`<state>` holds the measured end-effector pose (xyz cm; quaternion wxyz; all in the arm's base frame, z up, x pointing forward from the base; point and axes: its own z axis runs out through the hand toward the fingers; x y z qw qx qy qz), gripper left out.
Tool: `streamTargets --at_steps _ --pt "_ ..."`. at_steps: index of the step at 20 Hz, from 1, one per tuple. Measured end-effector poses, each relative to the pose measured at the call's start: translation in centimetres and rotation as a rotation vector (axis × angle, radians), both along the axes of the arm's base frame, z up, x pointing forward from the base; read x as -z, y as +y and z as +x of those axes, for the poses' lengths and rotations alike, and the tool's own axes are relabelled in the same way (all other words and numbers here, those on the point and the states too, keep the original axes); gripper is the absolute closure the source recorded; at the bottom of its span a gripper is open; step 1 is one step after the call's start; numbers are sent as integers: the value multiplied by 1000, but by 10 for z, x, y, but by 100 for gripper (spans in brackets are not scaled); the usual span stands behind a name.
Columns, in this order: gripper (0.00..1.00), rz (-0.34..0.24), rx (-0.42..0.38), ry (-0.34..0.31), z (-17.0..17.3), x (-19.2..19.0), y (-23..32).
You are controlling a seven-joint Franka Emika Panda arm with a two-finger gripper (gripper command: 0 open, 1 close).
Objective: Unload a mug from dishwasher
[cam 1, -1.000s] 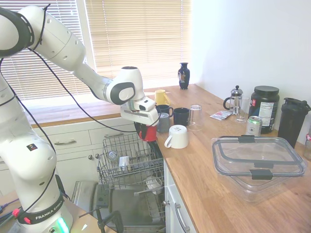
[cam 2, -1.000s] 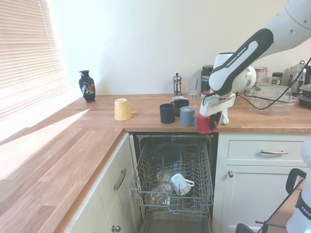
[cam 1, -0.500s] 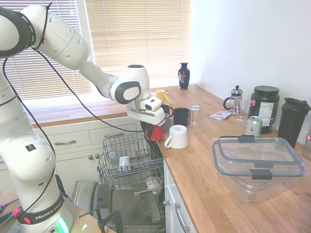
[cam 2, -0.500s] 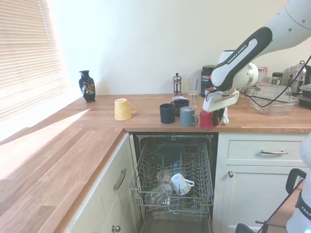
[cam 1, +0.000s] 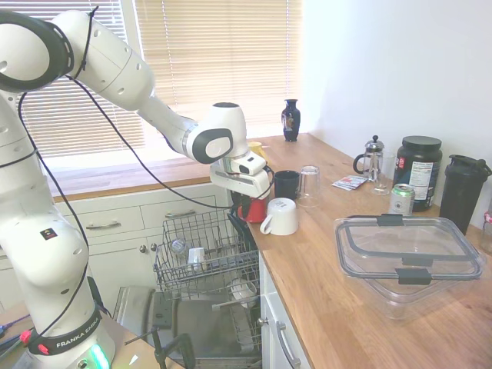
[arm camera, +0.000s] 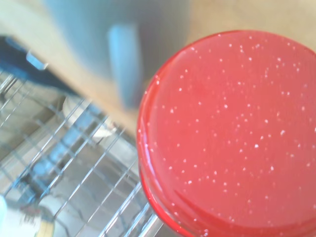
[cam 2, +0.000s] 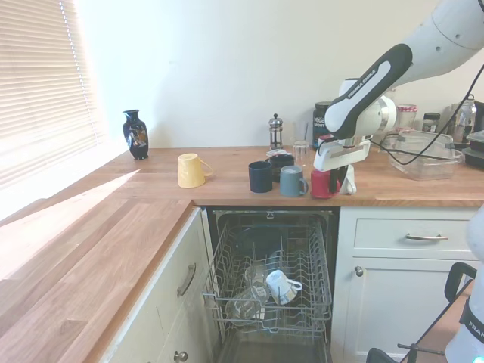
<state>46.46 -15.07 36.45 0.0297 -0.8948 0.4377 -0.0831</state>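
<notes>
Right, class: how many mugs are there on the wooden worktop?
6: yellow mug, navy mug, black mug behind it, grey-blue mug, red mug at the front edge, white mug beside it. Others may be hidden.

Sunlit slatted blinds (cam 1: 223,61) fill the upper left; a white wall (cam 1: 400,69) rises right, above the wooden worktop (cam 1: 323,277) and white drawers (cam 1: 115,223).
</notes>
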Motion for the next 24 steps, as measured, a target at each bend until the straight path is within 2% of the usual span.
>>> streamTargets --at_steps 11,12,17,24 --pt "100 6 -5 54 49 -2 -19" --pt "0 7 -5 58 50 -3 -19" --pt "0 18 -15 92 54 6 -15" --pt "0 18 -30 106 61 14 -7"
